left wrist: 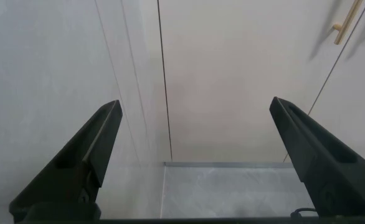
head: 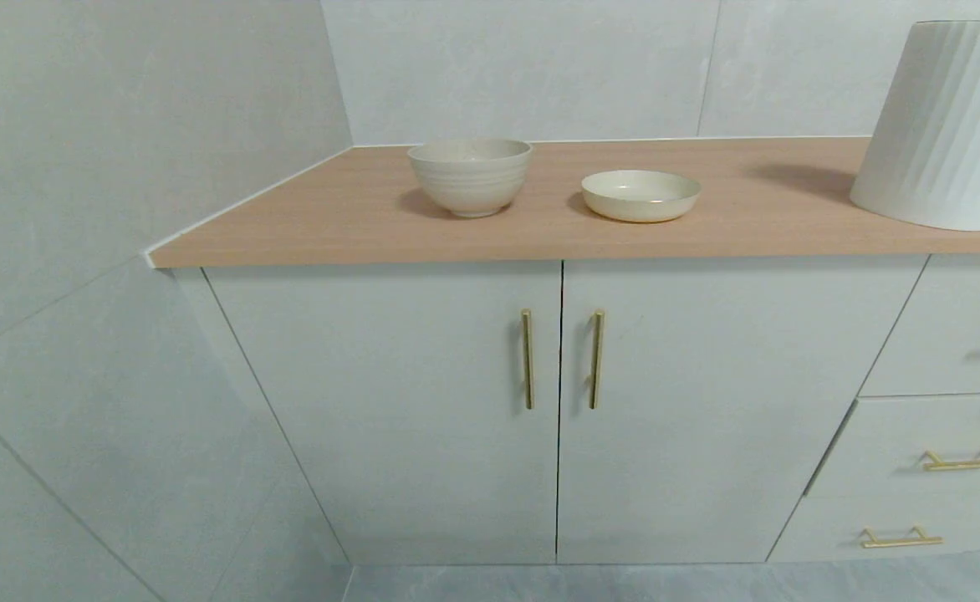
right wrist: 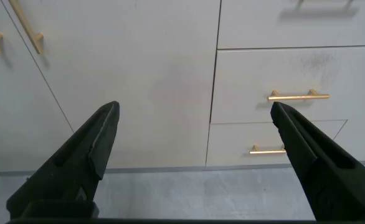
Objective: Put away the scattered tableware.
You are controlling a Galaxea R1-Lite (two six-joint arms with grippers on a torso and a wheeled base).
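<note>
A cream ribbed bowl (head: 471, 175) stands on the wooden countertop (head: 331, 226), left of centre. To its right lies a shallow cream dish (head: 640, 195). Both are empty and apart from each other. My left gripper (left wrist: 195, 109) is open, low down in front of the left cabinet door (left wrist: 232, 81), with nothing between its fingers. My right gripper (right wrist: 195, 109) is open too, facing the right cabinet door (right wrist: 132, 81) and the drawers (right wrist: 294, 81) beside it.
Two white cabinet doors with gold bar handles (head: 528, 358) (head: 595, 358) close the space under the counter. Drawers with gold handles (head: 969, 461) stand at the right. A tall white ribbed container (head: 941, 125) sits on the counter's right end. Tiled walls bound the left and back.
</note>
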